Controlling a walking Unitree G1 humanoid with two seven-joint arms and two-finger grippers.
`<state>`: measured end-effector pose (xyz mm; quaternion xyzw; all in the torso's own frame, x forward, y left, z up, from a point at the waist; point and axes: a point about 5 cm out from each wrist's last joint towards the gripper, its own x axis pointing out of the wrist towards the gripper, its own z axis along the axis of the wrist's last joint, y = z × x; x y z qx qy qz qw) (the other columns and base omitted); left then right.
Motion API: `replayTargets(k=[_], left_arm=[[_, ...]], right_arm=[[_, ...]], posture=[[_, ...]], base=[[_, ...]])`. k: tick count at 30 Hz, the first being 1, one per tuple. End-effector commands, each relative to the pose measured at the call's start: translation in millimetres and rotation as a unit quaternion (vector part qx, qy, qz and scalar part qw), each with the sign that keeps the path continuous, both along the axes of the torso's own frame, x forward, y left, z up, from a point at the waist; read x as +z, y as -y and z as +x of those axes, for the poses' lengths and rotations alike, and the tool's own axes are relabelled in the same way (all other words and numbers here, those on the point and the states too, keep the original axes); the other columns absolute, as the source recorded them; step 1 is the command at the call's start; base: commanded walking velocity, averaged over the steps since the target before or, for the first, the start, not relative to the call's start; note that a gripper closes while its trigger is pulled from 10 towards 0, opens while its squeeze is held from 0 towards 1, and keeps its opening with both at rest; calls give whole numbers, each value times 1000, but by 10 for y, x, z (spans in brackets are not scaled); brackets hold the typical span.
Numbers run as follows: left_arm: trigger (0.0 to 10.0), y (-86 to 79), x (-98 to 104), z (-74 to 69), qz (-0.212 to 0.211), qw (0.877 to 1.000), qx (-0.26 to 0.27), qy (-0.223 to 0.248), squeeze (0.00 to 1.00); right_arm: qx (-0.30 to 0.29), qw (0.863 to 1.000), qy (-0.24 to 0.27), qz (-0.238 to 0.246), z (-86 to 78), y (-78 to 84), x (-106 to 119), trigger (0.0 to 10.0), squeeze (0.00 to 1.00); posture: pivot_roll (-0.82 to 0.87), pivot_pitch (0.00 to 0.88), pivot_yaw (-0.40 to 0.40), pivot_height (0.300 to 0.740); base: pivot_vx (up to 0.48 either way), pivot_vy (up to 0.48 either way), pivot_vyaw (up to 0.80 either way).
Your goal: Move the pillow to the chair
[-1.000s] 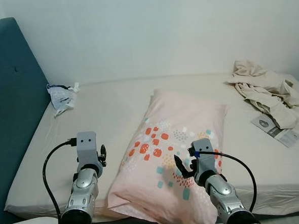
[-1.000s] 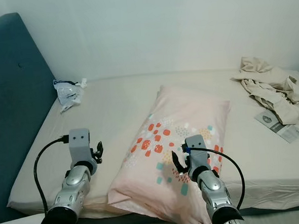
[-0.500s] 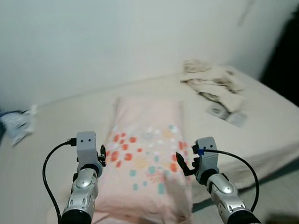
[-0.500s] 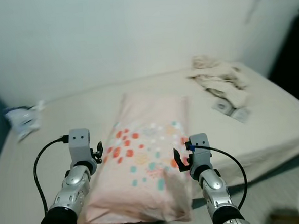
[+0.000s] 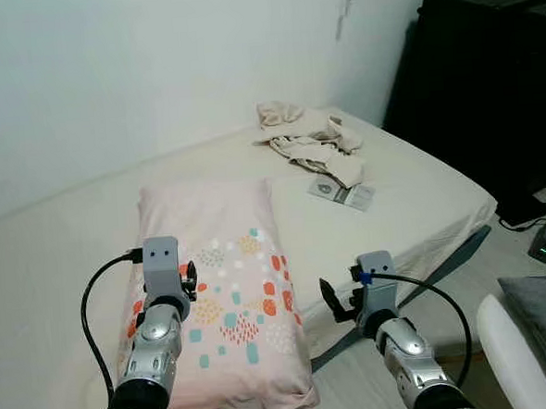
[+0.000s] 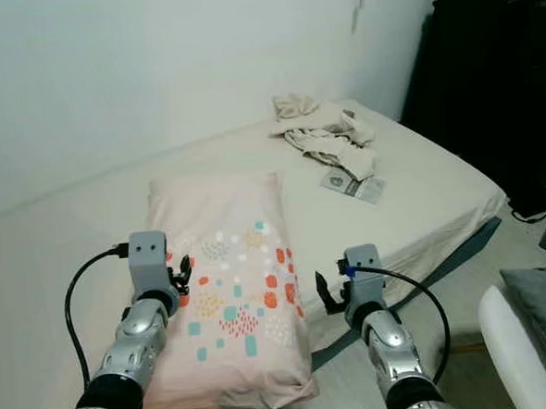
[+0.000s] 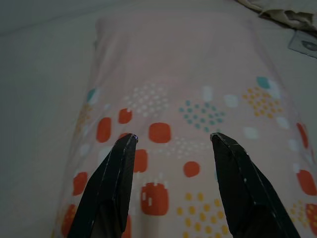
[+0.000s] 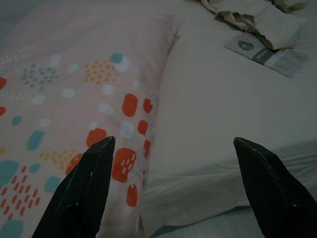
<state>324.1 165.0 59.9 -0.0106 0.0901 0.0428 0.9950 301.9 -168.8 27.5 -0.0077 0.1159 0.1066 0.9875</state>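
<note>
Nearest to me, my left gripper (image 7: pixel 171 144) hovers over the near half of the pillow (image 5: pixel 225 291), its two black fingers spread apart with nothing between them; through the wrist camera I see the red and teal print right beneath the fingertips (image 7: pixel 130 140). My right gripper (image 8: pixel 173 148) hangs just past the pillow's right edge, by the front edge of the bed (image 5: pixel 421 195), fingers wide open and empty, one over the pillow's edge and the other over bare sheet. The pillow lies flat on the mattress, long axis running away from me, its near end reaching the bed's front edge. At the lower right, on the floor side, I can see a white seat edge with a grey cushion (image 5: pixel 544 308), well apart from the pillow. Farther back on the sheet sits a printed packet (image 5: pixel 342 191), and just beyond it a crumpled beige cloth (image 5: pixel 306 138) near the wall. A black cabinet (image 5: pixel 479 81) stands to the right of the bed
</note>
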Motion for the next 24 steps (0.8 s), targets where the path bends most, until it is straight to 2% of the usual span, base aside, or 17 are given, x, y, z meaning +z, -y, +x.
replayTargets(k=[1, 8, 16, 24], left_arm=[[10000, -60, -43, -35, 6, 1000, 8, -9, 0], [10000, -79, -35, -37, 0, 1000, 16, -6, 0], [10000, -121, -17, -29, -1, 1000, 29, -4, 0], [10000, -126, -21, -28, -14, 999, 38, -5, 0]], right_arm=[[2, 1000, -1, -1, -3, -12, -5, 10000, 0], [6, 1000, 0, -1, 1, -27, -2, 10000, 0], [5, 1000, 1, -1, -1, -19, -2, 10000, 0], [4, 1000, 3, 0, -4, -19, 2, 10000, 0]], posture=[[-63, 49, -8, 740], [-61, 56, -11, 740], [-61, 57, -9, 740], [-62, 58, -7, 740]], base=[[0, 0, 0], [0, 0, 0], [0, -474, 0], [0, 0, 0]])
